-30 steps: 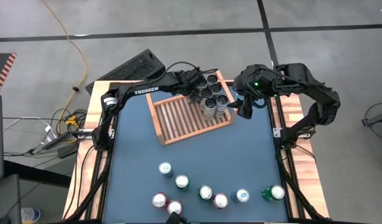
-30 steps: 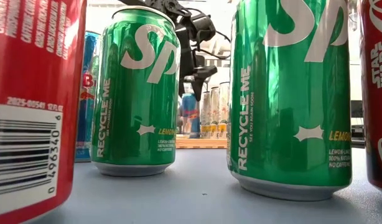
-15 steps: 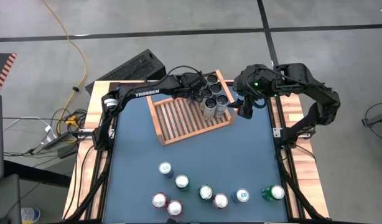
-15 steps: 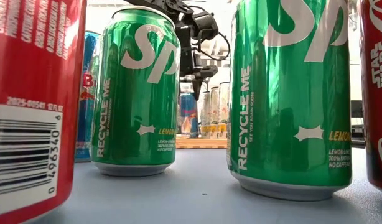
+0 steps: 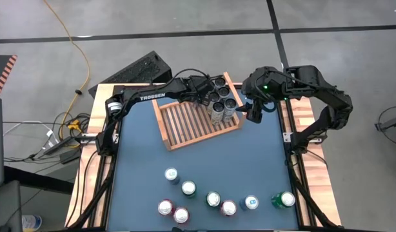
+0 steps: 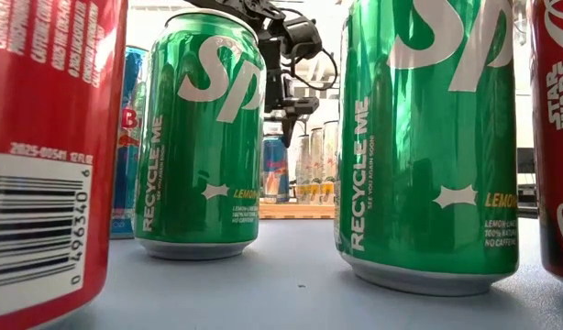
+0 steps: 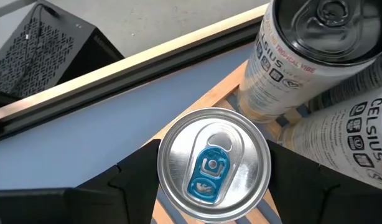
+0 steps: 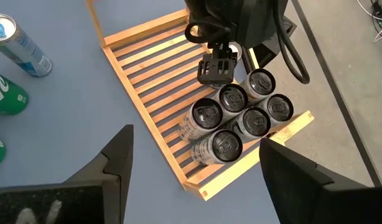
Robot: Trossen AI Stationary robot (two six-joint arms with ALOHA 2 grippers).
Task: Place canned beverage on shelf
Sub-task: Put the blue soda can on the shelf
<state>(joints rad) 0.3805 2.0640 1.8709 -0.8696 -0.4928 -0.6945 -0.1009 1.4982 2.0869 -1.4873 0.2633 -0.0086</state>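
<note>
The left claw (image 5: 202, 90) hangs over the shelf (image 5: 185, 122), fingers closed on either side of a blue-tabbed can (image 7: 213, 165), gripping it. That can stands on the slats beside six dark-topped cans (image 5: 220, 96) at the shelf's 2 o'clock corner. The right claw (image 5: 253, 115), fingers apart and empty, hovers just off the shelf's 3 o'clock side. More cans (image 5: 214, 200) wait along the desk (image 5: 262, 161) at 6 o'clock.
</note>
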